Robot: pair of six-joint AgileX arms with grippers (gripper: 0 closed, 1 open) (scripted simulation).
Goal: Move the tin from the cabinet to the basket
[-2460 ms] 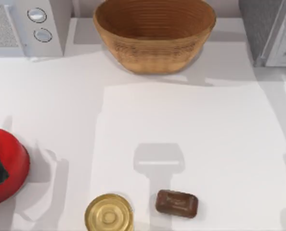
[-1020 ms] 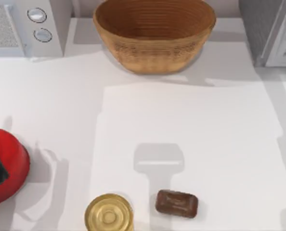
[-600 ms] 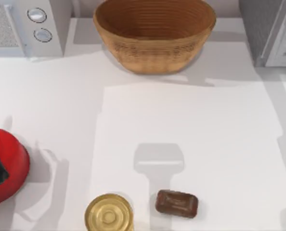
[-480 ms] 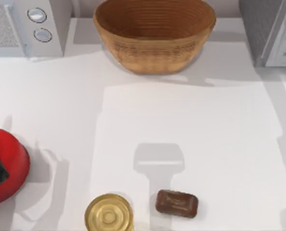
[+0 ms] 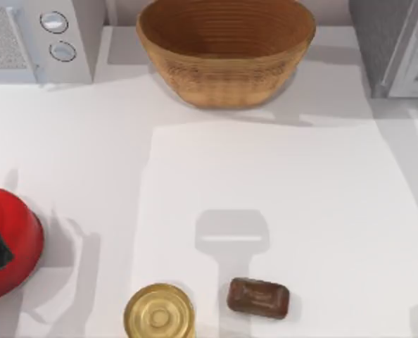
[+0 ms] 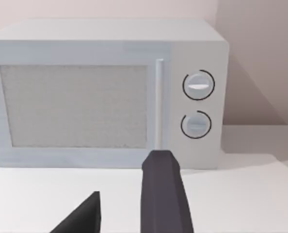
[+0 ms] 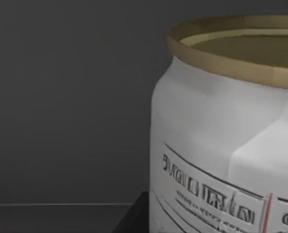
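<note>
On the left side of the bench (image 5: 279, 183), the left gripper (image 6: 122, 206) has its jaws apart, facing the white appliance (image 6: 105, 92). Farther right stands the basket (image 5: 226, 49). At the far right, the tin (image 7: 226, 141) stands inside the dark cabinet (image 5: 392, 46), right before the right wrist camera; I cannot tell how those jaws stand.

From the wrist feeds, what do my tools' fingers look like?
In the left wrist view, the left tool has plain matte dark grey fingers: one a thick, round-ended bar, the other a flat tapering wedge, with no markings or cables. In the right wrist view, a dark sliver of the right tool shows beside the tin.
</note>
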